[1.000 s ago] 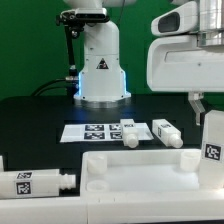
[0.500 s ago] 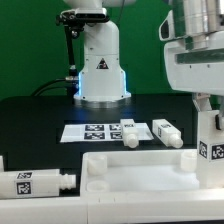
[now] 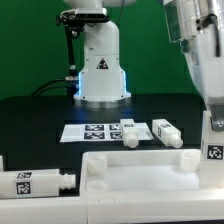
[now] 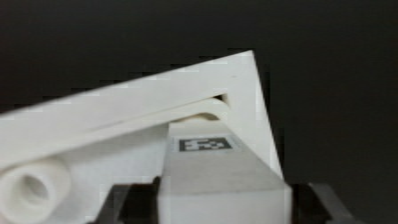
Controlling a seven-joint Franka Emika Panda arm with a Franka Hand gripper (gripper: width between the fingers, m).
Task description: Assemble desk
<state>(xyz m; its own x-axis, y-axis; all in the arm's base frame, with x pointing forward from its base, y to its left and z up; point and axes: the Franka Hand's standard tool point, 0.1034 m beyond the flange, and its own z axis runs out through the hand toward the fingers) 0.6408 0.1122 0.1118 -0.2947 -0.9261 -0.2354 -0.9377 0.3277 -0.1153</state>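
Note:
The white tabletop panel (image 3: 130,172) lies flat in the foreground. My gripper (image 3: 213,124) is at the exterior view's right edge, shut on a white desk leg (image 3: 212,150) that stands upright over the panel's right corner. In the wrist view the held leg (image 4: 210,165), with its tag facing up, sits between the dark fingers (image 4: 128,204) of the gripper (image 4: 217,210), against the panel's corner (image 4: 222,85). A round peg hole (image 4: 31,188) shows in the panel. Two loose legs (image 3: 128,131) (image 3: 166,131) lie behind the panel. Another leg (image 3: 30,182) lies at the left.
The marker board (image 3: 92,131) lies flat on the black table behind the panel, next to the two loose legs. The robot's base (image 3: 100,60) stands at the back centre. A green wall is behind it.
The gripper's body has turned in place. The held leg stays at about the same spot by the panel's right corner.

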